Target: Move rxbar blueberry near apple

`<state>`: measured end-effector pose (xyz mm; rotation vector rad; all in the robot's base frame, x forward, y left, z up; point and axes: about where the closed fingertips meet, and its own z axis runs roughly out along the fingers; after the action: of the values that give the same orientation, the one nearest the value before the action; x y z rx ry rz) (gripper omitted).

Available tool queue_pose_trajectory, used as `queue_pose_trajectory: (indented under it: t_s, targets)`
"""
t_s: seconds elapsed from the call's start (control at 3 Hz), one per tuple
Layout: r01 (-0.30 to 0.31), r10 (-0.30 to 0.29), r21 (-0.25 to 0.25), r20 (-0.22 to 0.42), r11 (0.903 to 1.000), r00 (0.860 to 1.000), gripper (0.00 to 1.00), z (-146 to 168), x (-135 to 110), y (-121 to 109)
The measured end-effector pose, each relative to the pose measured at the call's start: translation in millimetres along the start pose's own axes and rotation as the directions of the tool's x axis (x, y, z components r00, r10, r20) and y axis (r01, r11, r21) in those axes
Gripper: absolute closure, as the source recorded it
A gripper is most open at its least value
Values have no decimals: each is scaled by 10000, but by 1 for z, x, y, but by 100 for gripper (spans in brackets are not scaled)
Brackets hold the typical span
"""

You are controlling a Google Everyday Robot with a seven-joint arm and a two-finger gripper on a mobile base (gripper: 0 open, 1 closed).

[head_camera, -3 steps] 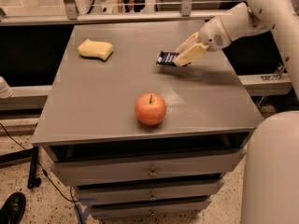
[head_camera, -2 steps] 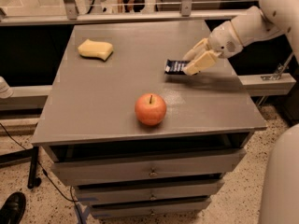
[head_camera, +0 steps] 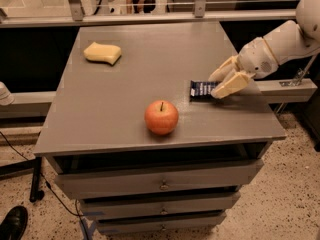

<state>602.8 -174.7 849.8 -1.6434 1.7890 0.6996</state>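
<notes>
The red-orange apple [head_camera: 161, 117] stands near the front edge of the grey cabinet top [head_camera: 135, 79]. The rxbar blueberry [head_camera: 201, 89], a dark blue bar with white lettering, is to the right of the apple and a little further back, low at the tabletop. My gripper [head_camera: 222, 83] comes in from the right and is shut on the bar's right end. The cream fingers cover that end. A short gap separates the bar from the apple.
A pale yellow sponge [head_camera: 102, 53] lies at the back left of the top. Drawers [head_camera: 160, 184] sit below the front edge. A metal rail [head_camera: 150, 17] runs behind the cabinet. A shoe [head_camera: 12, 224] is on the floor at the lower left.
My gripper has carried the bar forward and down towards the front right of the top, closer to the apple. The apple and sponge have not moved.
</notes>
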Motion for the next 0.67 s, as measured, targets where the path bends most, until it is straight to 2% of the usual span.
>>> queue_pose_trajectory:
  t_s: [0.33,0.67]
  targets:
    - [233,-236,-357,-78,9991,9997,100,-1,6,26]
    - [583,-586,-893,-7,9943,9983,100,7,-1,49]
